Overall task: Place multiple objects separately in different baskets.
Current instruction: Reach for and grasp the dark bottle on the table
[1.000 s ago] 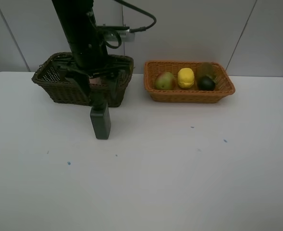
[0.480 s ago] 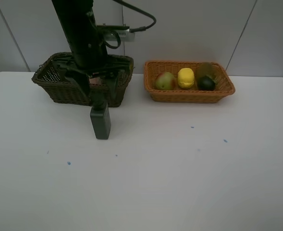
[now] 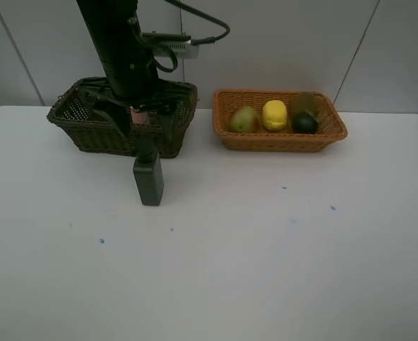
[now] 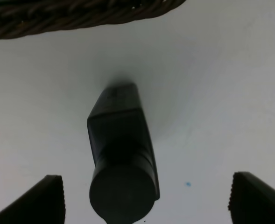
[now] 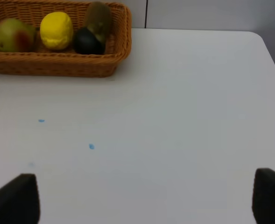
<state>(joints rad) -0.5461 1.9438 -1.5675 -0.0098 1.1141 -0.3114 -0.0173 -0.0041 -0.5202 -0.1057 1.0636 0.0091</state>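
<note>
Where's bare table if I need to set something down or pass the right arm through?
Free: the table in front of the orange basket and right of the dark bottle, bare but for small blue specks. Crowded: the left arm hangs over the bottle by the dark basket; fruit fills the orange basket.
</note>
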